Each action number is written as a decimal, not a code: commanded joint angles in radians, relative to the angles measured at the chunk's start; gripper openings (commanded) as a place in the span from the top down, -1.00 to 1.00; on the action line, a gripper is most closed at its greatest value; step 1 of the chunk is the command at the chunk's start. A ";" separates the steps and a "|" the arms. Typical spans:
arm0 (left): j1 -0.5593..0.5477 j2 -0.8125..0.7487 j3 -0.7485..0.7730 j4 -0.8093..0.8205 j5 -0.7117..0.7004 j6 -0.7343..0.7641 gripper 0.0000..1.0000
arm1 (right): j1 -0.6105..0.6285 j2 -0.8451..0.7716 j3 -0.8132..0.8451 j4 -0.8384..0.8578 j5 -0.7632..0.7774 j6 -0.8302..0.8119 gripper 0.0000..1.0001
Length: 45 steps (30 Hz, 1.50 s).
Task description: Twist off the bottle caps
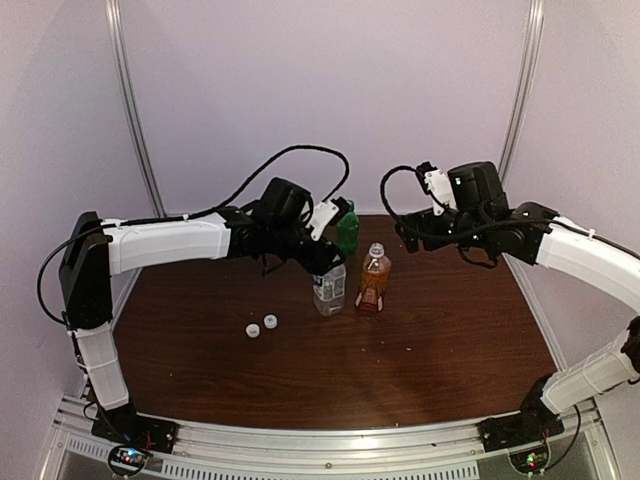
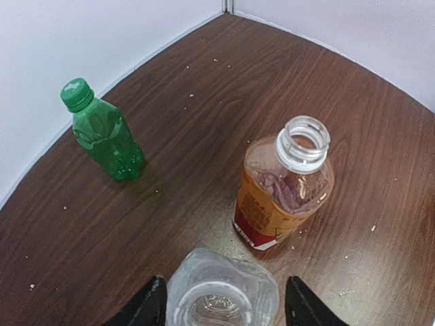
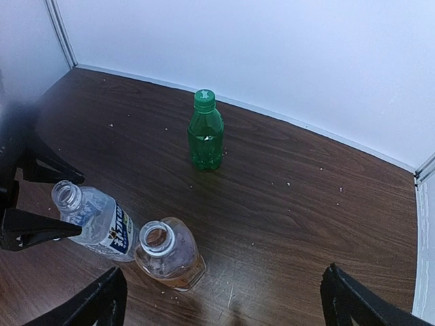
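Left white cap [image 1: 253, 330] and right white cap [image 1: 270, 321]: both off, lying on the table [image 1: 200, 380] just beside each other, not touching. They sit in front of and left of the bottles, clear of both my arms.

My left gripper [image 2: 225, 282]: over the clear bottle [image 2: 221, 292], jaws parted, 1 finger on each side of its shoulders. The bottle mouth is open and bare between them. Can't tell if the pads touch the plastic, but it doesn't look like a clamp, so I call it released. From the right wrist camera the bottle looks tilted; can't confirm that from the top view.

Green bottle [image 2: 109, 142]: upright near the back wall, behind the clear bottle and apart from it. Green cap [image 2: 76, 94] is on its neck. It's the only 1 of the 3 bottles with a cap on.

Amber bottle [image 2: 279, 197]: upright, just right of the clear bottle, close but not visibly touching. Red label low on the body, mouth open, no cap.

My right gripper [image 3: 224, 272]: spread wide, holding nothing. It hangs in the air to the right of the amber bottle, well apart from all 3 bottles.
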 commanded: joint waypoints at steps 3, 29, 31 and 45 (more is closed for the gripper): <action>0.006 -0.016 0.020 0.002 -0.018 0.008 -0.44 | -0.018 0.048 0.064 0.016 0.006 -0.046 -1.00; 0.040 -0.680 -0.535 0.099 -0.203 -0.315 -0.95 | -0.054 0.807 0.919 -0.213 -0.085 -0.072 -0.91; 0.041 -0.705 -0.549 0.078 -0.211 -0.319 -0.95 | -0.062 0.856 0.964 -0.222 -0.108 -0.063 -0.87; 0.041 -0.862 -0.697 0.130 -0.164 -0.350 -0.95 | -0.116 1.057 1.076 -0.114 -0.199 0.006 -0.63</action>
